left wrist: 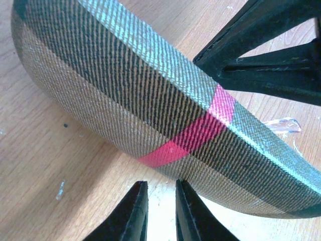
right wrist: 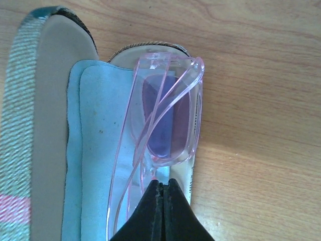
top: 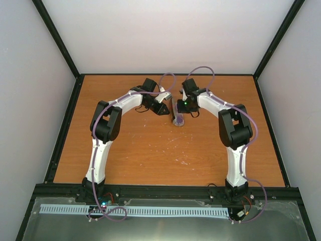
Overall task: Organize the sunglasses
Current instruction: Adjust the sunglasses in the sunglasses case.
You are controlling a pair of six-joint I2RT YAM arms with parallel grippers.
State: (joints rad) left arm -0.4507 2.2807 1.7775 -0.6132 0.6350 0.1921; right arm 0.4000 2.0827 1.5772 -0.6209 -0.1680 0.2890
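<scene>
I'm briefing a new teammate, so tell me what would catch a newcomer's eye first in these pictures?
The grey-tan woven glasses case with a bright pink-red band fills the left wrist view. In the right wrist view, translucent pink sunglasses lie folded on a pale blue cloth inside that open case.

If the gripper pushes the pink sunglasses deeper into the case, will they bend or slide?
The sunglasses look like thin, rigid plastic, so they probably slide as one piece. They lie on a soft blue cloth, which may bunch under them. Their slender arms might crack under hard pressure.
</scene>
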